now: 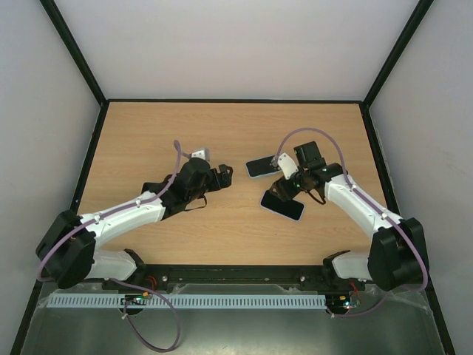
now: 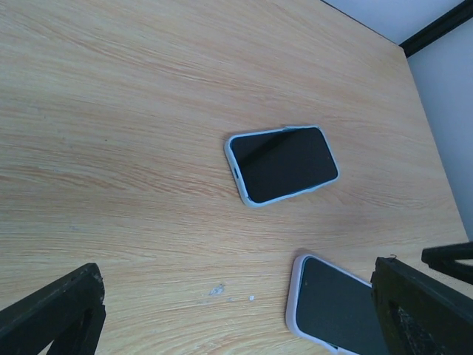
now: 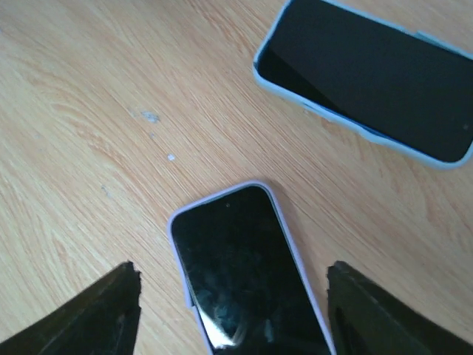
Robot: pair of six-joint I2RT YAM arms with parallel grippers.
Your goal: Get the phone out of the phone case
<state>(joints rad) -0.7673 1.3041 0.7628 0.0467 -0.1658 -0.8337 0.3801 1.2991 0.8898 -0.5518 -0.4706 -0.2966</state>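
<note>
two phones lie screen up on the wooden worktop (image 1: 148, 140), right of its middle, apart from each other. the lilac-cased phone (image 3: 244, 281) is the nearer one, flat and slanted, its dark screen smudged. the blue-cased phone (image 3: 369, 81) lies just beyond it toward the back wall, with bare wood between them. each phone sits in its case. the right jaws hang over the lilac-cased phone, open, their dark fingers (image 3: 111, 310) standing one on each long side of it. in the right wrist view a strip of wood shows between each of them and the case, so nothing is gripped there. the left jaws are spread wide and hold nothing, out over bare wood to the left of both phones and pointing toward them. in the left wrist view the blue-cased phone is near the centre and the lilac-cased phone is at lower right, partly hidden. a few small pale flecks (image 3: 150, 116) mark the wood near the lilac-cased phone.
</note>
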